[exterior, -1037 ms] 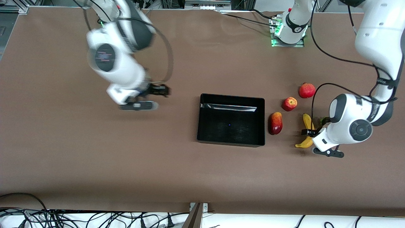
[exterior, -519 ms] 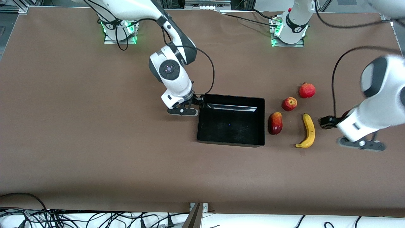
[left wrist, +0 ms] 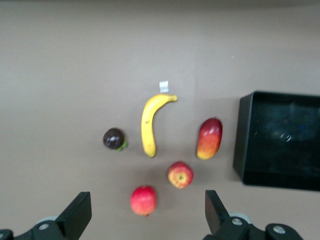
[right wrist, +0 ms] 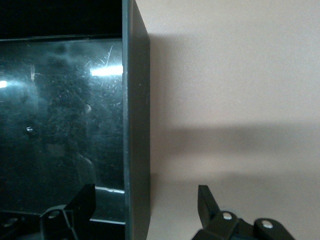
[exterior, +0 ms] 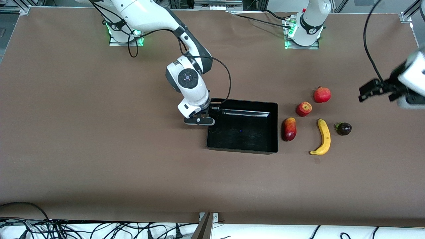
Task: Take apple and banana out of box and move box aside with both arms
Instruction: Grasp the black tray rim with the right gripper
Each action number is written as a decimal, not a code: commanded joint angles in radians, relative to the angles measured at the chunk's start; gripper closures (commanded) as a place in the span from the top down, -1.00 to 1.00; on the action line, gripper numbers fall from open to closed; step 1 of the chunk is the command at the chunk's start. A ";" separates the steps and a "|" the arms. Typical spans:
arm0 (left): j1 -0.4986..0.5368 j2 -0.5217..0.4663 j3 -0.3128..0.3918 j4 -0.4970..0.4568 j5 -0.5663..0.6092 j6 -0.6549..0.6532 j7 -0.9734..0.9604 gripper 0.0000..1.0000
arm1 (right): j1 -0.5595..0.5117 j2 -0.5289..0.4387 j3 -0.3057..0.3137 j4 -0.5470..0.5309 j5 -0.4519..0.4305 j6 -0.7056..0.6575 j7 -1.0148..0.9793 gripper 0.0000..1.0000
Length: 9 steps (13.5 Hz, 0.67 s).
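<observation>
Covering the table (exterior: 99, 149), brown matte sheet.

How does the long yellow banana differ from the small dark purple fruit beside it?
The long curved yellow banana is much longer than the small round dark purple fruit. The banana is bright yellow and crescent-shaped; the purple fruit is nearly black and compact, with a green bit at one side. Both lie loose on the brown table, outside the black tray.
</observation>
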<state>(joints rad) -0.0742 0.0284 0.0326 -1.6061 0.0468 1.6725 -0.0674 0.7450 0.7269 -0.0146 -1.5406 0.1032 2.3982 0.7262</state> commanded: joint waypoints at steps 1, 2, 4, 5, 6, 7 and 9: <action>-0.004 -0.108 0.016 -0.187 0.028 0.075 -0.002 1.00 | 0.013 0.023 -0.018 0.040 -0.033 -0.002 0.007 0.39; -0.004 -0.099 0.015 -0.177 0.028 0.063 0.000 1.00 | 0.013 0.028 -0.024 0.051 -0.033 -0.007 0.004 0.26; -0.010 -0.093 0.013 -0.166 0.027 0.058 -0.005 1.00 | 0.013 0.040 -0.025 0.077 -0.033 -0.020 0.004 0.11; -0.015 -0.093 0.012 -0.164 0.027 0.058 -0.002 1.00 | 0.013 0.049 -0.031 0.098 -0.033 -0.033 0.004 0.05; -0.016 -0.093 0.012 -0.163 0.027 0.058 -0.002 1.00 | 0.013 0.058 -0.031 0.114 -0.033 -0.039 0.005 0.04; -0.016 -0.093 0.010 -0.163 0.027 0.056 -0.002 1.00 | 0.013 0.066 -0.033 0.123 -0.031 -0.039 0.005 0.03; -0.016 -0.093 0.010 -0.158 0.027 0.056 0.000 1.00 | 0.013 0.066 -0.033 0.125 -0.033 -0.039 0.005 -0.10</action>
<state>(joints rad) -0.0838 -0.0491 0.0414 -1.7582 0.0583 1.7226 -0.0689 0.7465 0.7684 -0.0363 -1.4581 0.0825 2.3794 0.7261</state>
